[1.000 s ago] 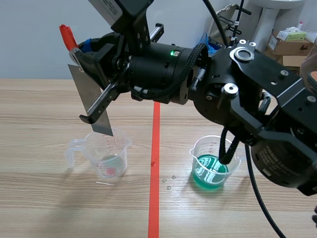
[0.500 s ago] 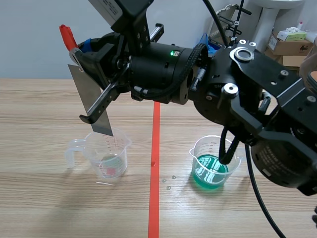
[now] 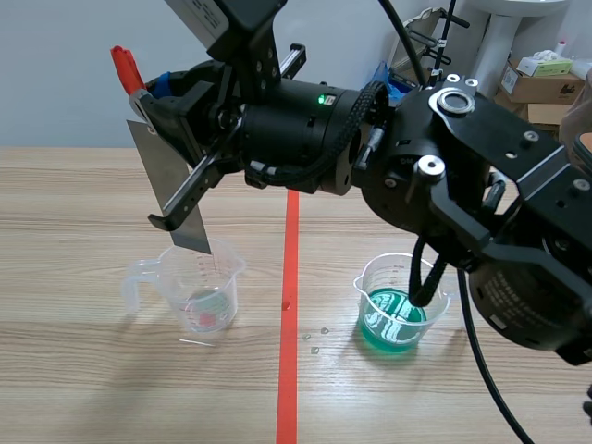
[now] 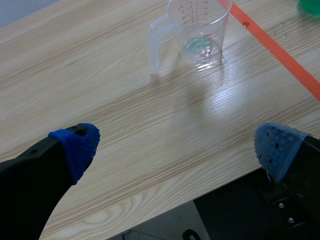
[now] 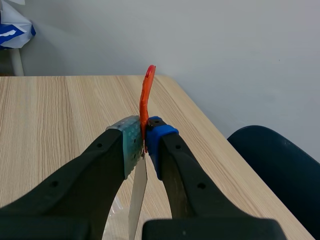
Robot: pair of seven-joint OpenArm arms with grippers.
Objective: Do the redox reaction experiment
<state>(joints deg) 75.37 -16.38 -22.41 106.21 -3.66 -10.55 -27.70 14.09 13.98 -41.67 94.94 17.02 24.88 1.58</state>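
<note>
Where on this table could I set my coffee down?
Bare table lies left of the clear measuring cup, behind both cups, and along the near edge. Crowded: droplets dot the strip between it and the green-liquid beaker, and the right gripper holds a metal sheet over that cup.

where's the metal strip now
Scene view: the metal strip hangs clamped in the right gripper, left of the red tape line, its lower end over the clear beaker.

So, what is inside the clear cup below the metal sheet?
Only a shallow, mostly clear liquid at the bottom of the clear cup, with green and pink tints. The metal sheet ends near the rim, clear of the liquid. The liquid covers the bottom.
</note>
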